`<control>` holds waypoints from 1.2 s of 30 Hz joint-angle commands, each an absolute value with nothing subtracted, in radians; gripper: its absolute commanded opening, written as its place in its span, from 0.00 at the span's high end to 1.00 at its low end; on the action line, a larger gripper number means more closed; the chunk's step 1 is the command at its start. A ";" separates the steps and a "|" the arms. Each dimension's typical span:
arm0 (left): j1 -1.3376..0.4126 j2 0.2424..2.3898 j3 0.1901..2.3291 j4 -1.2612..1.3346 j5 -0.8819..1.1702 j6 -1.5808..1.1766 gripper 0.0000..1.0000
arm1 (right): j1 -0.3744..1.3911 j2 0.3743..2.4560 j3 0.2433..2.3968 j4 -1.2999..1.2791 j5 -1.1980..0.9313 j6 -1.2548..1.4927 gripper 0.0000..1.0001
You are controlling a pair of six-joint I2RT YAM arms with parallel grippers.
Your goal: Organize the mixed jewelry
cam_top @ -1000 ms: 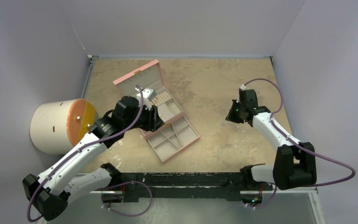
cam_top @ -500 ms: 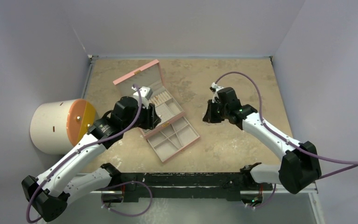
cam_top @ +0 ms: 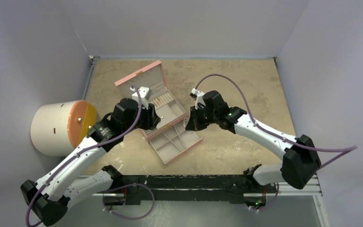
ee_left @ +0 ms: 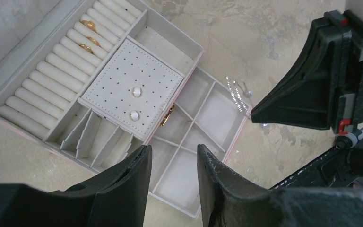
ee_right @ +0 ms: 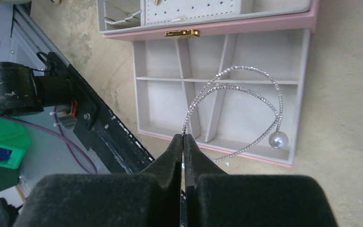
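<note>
My right gripper (ee_right: 183,137) is pinched tight on one end of the pearl-tipped strand (ee_right: 278,140), and its loop dangles over the pink box's front tray (ee_right: 306,56). I should centre the loop over one compartment and lower until the pearl rests before releasing, or it'll likely drape across the dividers. My left gripper (ee_left: 174,163) is half open and empty above the box, with gold rings (ee_left: 88,37) in the ring rolls. A second ago my right arm was out at the far right and has since swung in; the left barely moved

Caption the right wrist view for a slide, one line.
Right gripper pinches a pearl-tipped silver strand, its loop hanging over the pink box's divided drawer tray.
</note>
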State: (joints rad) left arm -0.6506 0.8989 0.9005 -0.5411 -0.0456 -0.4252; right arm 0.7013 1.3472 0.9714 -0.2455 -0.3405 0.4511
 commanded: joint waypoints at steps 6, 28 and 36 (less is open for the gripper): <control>-0.652 0.884 0.906 -0.520 -0.074 -0.419 0.61 | 0.763 1.440 0.941 -0.099 -0.382 0.539 1.00; -0.652 0.888 0.905 -0.521 -0.075 -0.422 0.61 | 0.773 1.433 0.773 -0.020 -0.172 0.738 1.00; -0.652 0.890 0.904 -0.520 -0.076 -0.422 0.61 | 0.778 1.471 0.788 -0.019 -0.133 0.774 1.00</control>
